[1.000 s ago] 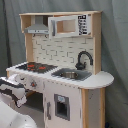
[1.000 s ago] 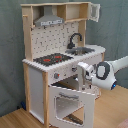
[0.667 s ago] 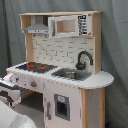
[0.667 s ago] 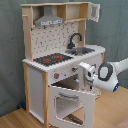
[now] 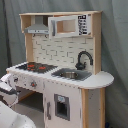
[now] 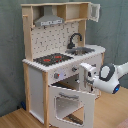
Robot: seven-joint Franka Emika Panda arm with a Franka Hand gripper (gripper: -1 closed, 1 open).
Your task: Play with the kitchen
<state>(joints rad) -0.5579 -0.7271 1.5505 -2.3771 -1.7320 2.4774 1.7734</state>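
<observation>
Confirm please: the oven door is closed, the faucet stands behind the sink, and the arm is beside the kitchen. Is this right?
Not quite. The oven door is open, swung out to the side, as the second exterior view shows. The rest holds: the faucet stands behind the sink, and the arm is beside the kitchen.

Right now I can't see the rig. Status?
Gripper at the kitchen front, below the knobs. Oven door open, swung out to the side. Nothing in the way.
</observation>
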